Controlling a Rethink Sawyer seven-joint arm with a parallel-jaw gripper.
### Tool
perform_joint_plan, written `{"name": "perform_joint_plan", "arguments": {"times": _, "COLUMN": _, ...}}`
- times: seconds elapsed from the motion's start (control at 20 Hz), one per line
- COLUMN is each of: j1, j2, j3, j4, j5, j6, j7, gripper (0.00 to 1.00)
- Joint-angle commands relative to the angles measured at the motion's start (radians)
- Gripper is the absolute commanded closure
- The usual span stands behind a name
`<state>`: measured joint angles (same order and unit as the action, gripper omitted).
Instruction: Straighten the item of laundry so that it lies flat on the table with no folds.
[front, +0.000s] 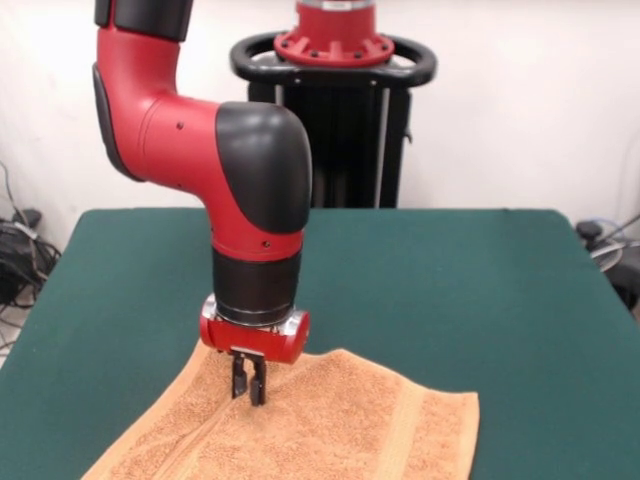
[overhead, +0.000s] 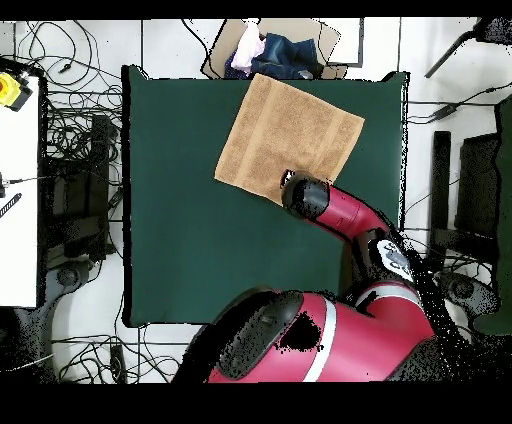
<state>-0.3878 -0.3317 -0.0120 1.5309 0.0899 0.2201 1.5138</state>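
One towel (front: 330, 425) lies on the table (front: 480, 280), orange-tan terry, roughly square, turned at a slant to the table's edges. In the front view it sits at the near edge, left of centre, and runs out of the bottom of the picture; in the overhead view (overhead: 290, 137) it lies at the far end of the table (overhead: 180, 220), one corner reaching that edge. It looks spread out, almost flat, with a flat woven band (front: 400, 430) near its right side and a long shallow crease (front: 200, 440) running from under the gripper toward the near left. The gripper (front: 249, 384) stands upright on the towel's far part, tips at the cloth, the two fingers close together with only a sliver between them; whether they pinch any cloth I cannot tell. The tabletop is dark green, felt-like, much wider than the towel. One red and black arm (front: 230, 150) comes down from the pedestal (front: 335, 70) before a white wall. Overhead, cables (overhead: 75, 130) sprawl on the pale floor to the left, and a cardboard box (overhead: 285, 45) of cloths sits just beyond the far edge.
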Motion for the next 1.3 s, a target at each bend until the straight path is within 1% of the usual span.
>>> {"name": "perform_joint_plan", "arguments": {"times": 0.05, "j1": -0.066, "j2": 0.057, "j3": 0.007, "j4": 0.082, "j5": -0.029, "j6": -0.107, "j7": 0.192, "gripper": 1.00}}
{"name": "perform_joint_plan", "arguments": {"times": 0.55, "j1": -0.083, "j2": 0.028, "j3": -0.004, "j4": 0.125, "j5": -0.042, "j6": -0.107, "j7": 0.187, "gripper": 1.00}}
{"name": "perform_joint_plan", "arguments": {"times": 1.3, "j1": -0.035, "j2": -0.013, "j3": -0.053, "j4": 0.114, "j5": -0.019, "j6": -0.033, "j7": 0.182, "gripper": 1.00}}
